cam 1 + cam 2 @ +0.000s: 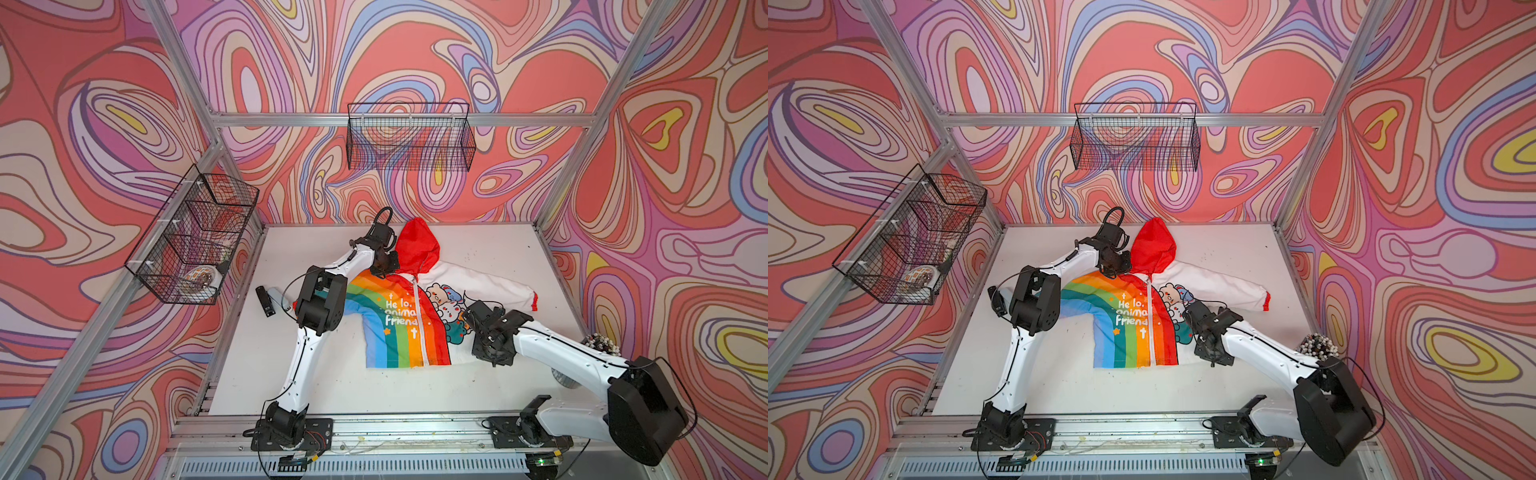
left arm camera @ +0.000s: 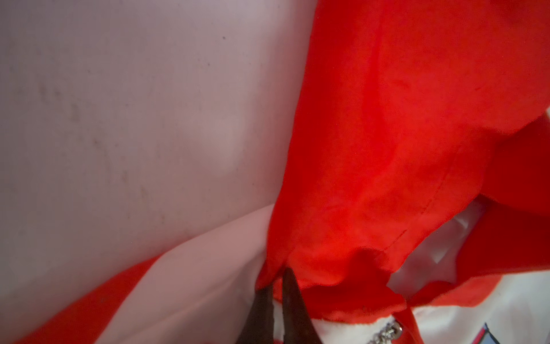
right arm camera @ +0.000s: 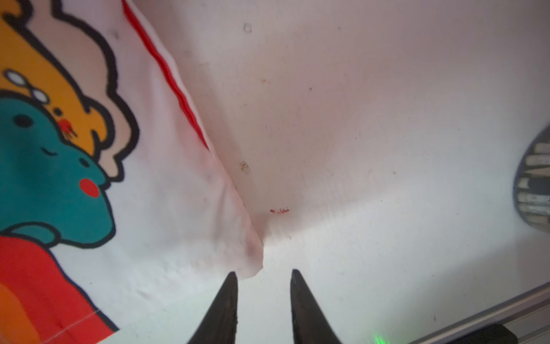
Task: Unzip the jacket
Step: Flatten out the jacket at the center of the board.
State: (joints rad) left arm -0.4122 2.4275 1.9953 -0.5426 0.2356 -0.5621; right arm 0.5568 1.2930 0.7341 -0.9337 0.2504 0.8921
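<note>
At the collar end of the jacket point(image 1: 399, 328), my left tool point(image 2: 279, 278) has its jaws pressed together on a fold of red cloth where the hood point(image 1: 417, 245) meets the body. A small metal zipper pull point(image 2: 393, 329) shows near that grip but apart from it.

Down at the hem, my right tool point(image 3: 264, 271) stands with its jaws apart and grips nothing. The white hem corner lies just ahead of the gap, close beside one fingertip point(image 3: 232, 283); I cannot tell whether they touch.

From above I see the jacket lying flat and front up in the middle of the bench point(image 1: 498, 257), hood toward the back wall. Its rainbow half is on my left arm's side, the cartoon-animal half on my right. The white zipper point(image 1: 420, 328) looks closed from collar to hem. A small black block point(image 1: 266, 301) lies on the bench beyond my left elbow.
</note>
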